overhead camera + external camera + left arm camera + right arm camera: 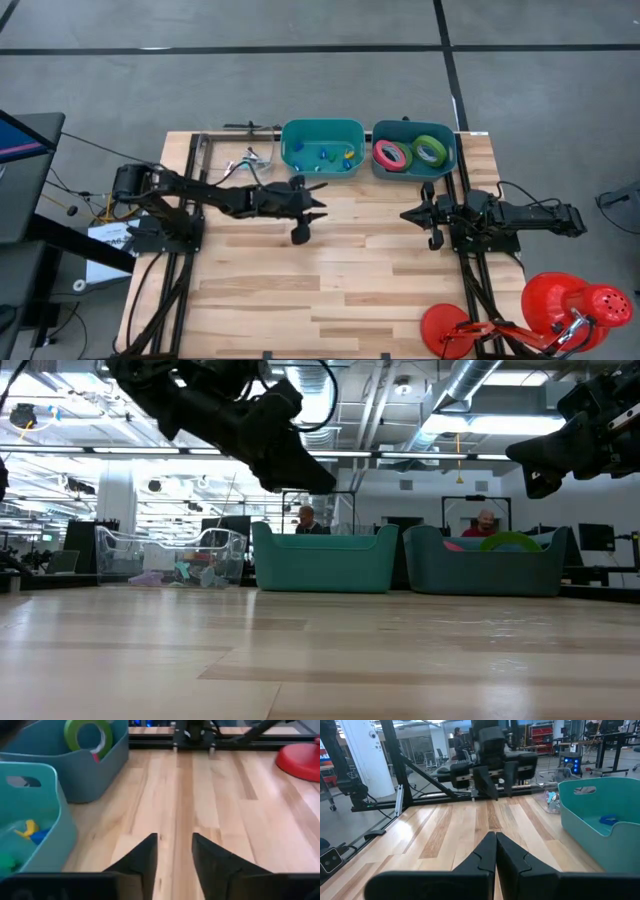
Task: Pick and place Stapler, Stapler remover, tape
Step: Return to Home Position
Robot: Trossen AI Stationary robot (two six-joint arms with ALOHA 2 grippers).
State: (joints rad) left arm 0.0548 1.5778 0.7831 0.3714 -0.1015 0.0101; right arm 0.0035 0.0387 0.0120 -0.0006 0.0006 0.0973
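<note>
The left gripper [318,203] hangs above the table [330,290], just on the near side of the teal bin [322,124]. Its fingers [142,860] are apart, with only bare wood between them. In the teal bin lie tiny blue, green and yellow pieces; I cannot tell whether they are staplers or stapler removers. Just right of it stands the grey bin [413,125], which holds the tape [392,154]: a pink roll and two green rolls [431,150] are visible. The right gripper [408,214] waits close to the grey bin's near side, its fingers pressed together and holding nothing. I judge that the sorting is finished and only the retreat to rest is left. The danger is with the left arm: it is stretched out close to the teal bin, so a pull-back that swings toward the far side could catch the wall and push or tip the light bin. The two grippers also face each other, so a move toward the middle could bring them into contact.
</note>
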